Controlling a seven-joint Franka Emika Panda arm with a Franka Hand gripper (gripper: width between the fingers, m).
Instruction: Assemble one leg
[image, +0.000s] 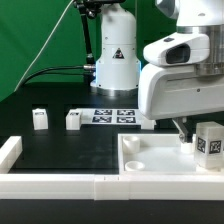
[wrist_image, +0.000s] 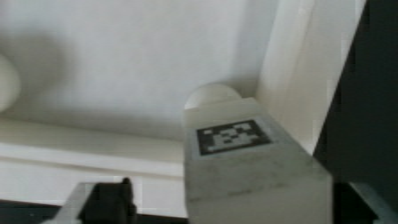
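A white leg (image: 210, 143) with a black-and-white tag stands upright at the panel's corner on the exterior view's right. In the wrist view the same leg (wrist_image: 240, 140) fills the space between my fingers, tag facing the camera. My gripper (image: 192, 138) is low over the large white panel (image: 150, 160) and is open around this leg. In the wrist view (wrist_image: 233, 205) one dark finger (wrist_image: 103, 200) stands apart from the leg with a gap, and the other side is close against it. Two more legs (image: 40, 118) (image: 74, 119) lie on the black table at the exterior view's left.
The marker board (image: 113, 116) lies beside the legs near the arm's base. Long white rails run along the front (image: 70, 186) and the left edge (image: 10, 150). The panel's raised rim (wrist_image: 285, 50) shows next to the leg in the wrist view.
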